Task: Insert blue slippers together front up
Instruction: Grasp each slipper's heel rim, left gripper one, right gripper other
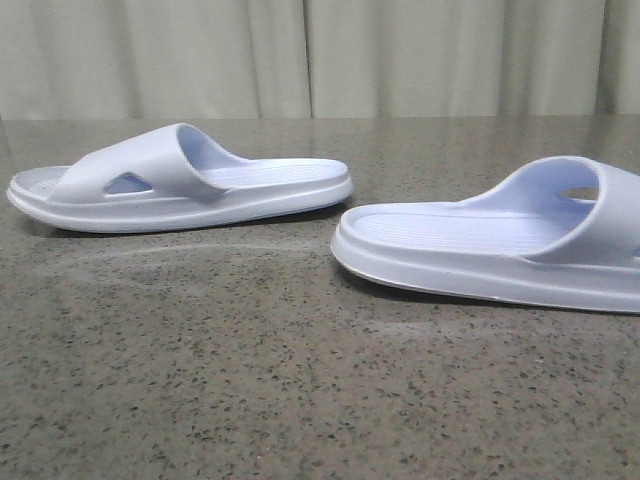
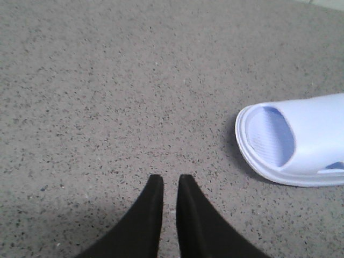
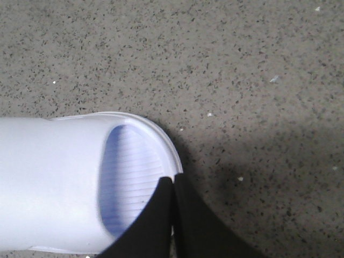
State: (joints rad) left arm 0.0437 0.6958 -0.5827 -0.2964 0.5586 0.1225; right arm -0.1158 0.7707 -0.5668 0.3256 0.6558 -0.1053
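Observation:
Two pale blue slippers lie soles down on the speckled grey table. In the front view the left slipper [image 1: 200, 185] is further back and the right slipper [image 1: 480, 245] is nearer, cut off by the right edge. No gripper shows in the front view. In the left wrist view my left gripper [image 2: 170, 180] is shut and empty over bare table, apart from one slipper's toe end [image 2: 306, 140]. In the right wrist view my right gripper [image 3: 173, 180] is shut, with its tips over the toe rim of a slipper [image 3: 54, 177]. I cannot tell if it touches.
The table [image 1: 250, 380] is dark speckled stone. A pale curtain [image 1: 400, 50] hangs behind its far edge. Nothing else stands on the table in view.

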